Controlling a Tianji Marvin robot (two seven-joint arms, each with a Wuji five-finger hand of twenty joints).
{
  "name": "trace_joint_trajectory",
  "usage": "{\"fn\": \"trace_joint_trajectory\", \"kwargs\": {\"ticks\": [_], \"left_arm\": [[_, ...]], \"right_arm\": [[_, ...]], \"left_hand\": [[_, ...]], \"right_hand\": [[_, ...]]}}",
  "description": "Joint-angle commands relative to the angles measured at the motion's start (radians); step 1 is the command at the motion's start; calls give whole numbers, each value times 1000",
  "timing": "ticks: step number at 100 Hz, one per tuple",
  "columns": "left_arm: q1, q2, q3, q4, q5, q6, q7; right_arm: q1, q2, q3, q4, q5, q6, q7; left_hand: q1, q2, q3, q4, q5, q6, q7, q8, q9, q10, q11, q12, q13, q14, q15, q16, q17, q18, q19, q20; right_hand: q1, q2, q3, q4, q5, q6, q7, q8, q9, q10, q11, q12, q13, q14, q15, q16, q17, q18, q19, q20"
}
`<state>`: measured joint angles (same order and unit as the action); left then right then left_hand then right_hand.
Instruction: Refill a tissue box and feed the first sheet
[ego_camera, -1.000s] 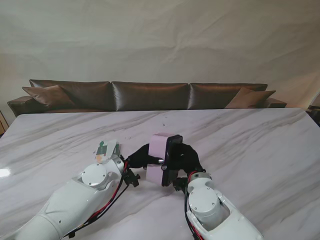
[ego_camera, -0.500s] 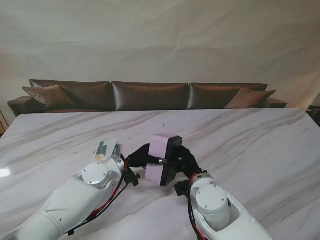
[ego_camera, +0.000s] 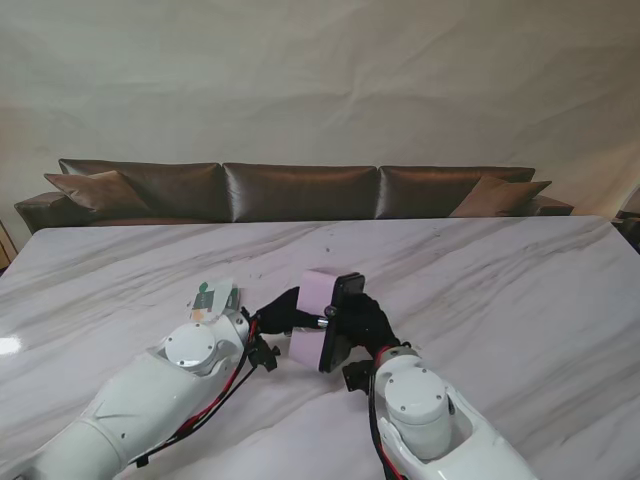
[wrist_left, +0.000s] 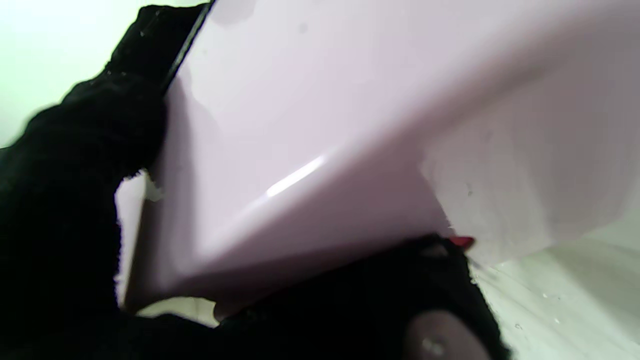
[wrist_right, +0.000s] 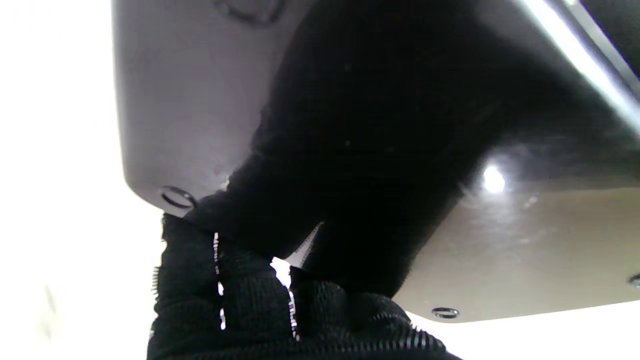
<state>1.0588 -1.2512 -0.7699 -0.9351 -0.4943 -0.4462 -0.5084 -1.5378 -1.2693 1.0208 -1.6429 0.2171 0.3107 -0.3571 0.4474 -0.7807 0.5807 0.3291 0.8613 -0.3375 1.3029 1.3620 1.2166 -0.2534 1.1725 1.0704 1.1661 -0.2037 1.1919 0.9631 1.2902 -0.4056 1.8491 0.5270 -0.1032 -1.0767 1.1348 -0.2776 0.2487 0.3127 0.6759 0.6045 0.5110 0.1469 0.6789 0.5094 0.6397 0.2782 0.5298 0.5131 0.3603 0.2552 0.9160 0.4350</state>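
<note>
A pale pink tissue box (ego_camera: 311, 315) stands on end just off the table, its dark base panel (ego_camera: 337, 322) facing my right. My left hand (ego_camera: 276, 311), in a black glove, grips the pink side; in the left wrist view the tissue box (wrist_left: 350, 125) fills the picture with gloved fingers (wrist_left: 85, 165) along its edge. On the other side my right hand (ego_camera: 367, 319) presses on the dark panel, and its fingers (wrist_right: 350, 165) lie flat over the base panel (wrist_right: 500, 250). A green and white tissue pack (ego_camera: 213, 298) lies beside my left wrist. No loose sheet shows.
The white marble table (ego_camera: 500, 290) stretches wide to the right and far side. A brown leather sofa (ego_camera: 300, 190) stands behind its far edge, against a pale cloth backdrop.
My right forearm has swung out a little and come back nearer the middle. The box has tipped slightly toward my left and stays held between both hands.
</note>
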Motion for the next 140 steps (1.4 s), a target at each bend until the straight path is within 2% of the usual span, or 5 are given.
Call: {"fn": "trace_joint_trajectory", "kwargs": {"ticks": [1,42,91,104,140], "left_arm": [[-3,-21,14,-2,20,15,-2],[-3,-17,24,-14,44,21,17],[1,-10,26,-26,61,27,27],[-2,-13,29,-22,62,24,30],[-12,-22,39,-2,60,18,31]], "right_arm": [[4,-43,-45,-57,-12,10,31],[23,-78,-86,-63,-45,99,-44],[57,-139,-134,-1,-62,152,-172],[59,-147,-136,0,-78,176,-188],[51,-160,-134,-22,-112,223,-219]], "left_hand": [[192,176,182,40,-7,-34,2,36,40,-23,49,18,102,130,347,4,-174,9,218,2],[192,178,177,35,-9,-35,0,39,39,-23,48,20,102,131,345,6,-174,9,218,0],[193,178,174,25,-12,-39,-4,43,36,-23,47,22,102,133,341,10,-174,10,218,-1],[193,179,174,23,-12,-39,-4,43,36,-23,46,22,102,133,340,10,-174,10,218,-1],[194,179,171,16,-12,-39,-5,44,36,-23,46,22,102,134,339,11,-175,10,218,-2]], "right_hand": [[59,45,89,33,139,-207,21,-4,-25,-46,29,-2,9,20,25,-6,89,0,196,37],[277,-80,138,98,65,-168,139,35,-92,-40,174,39,-9,-13,137,29,70,-36,229,44],[526,-271,368,245,434,-478,629,452,387,-314,575,536,432,-226,752,318,430,-181,698,174],[671,-407,435,187,641,-567,715,532,587,-353,631,611,604,-284,906,247,601,-221,833,183],[893,-393,435,565,1067,-637,806,578,924,-310,699,673,672,-378,1222,485,840,-293,1109,243]]}}
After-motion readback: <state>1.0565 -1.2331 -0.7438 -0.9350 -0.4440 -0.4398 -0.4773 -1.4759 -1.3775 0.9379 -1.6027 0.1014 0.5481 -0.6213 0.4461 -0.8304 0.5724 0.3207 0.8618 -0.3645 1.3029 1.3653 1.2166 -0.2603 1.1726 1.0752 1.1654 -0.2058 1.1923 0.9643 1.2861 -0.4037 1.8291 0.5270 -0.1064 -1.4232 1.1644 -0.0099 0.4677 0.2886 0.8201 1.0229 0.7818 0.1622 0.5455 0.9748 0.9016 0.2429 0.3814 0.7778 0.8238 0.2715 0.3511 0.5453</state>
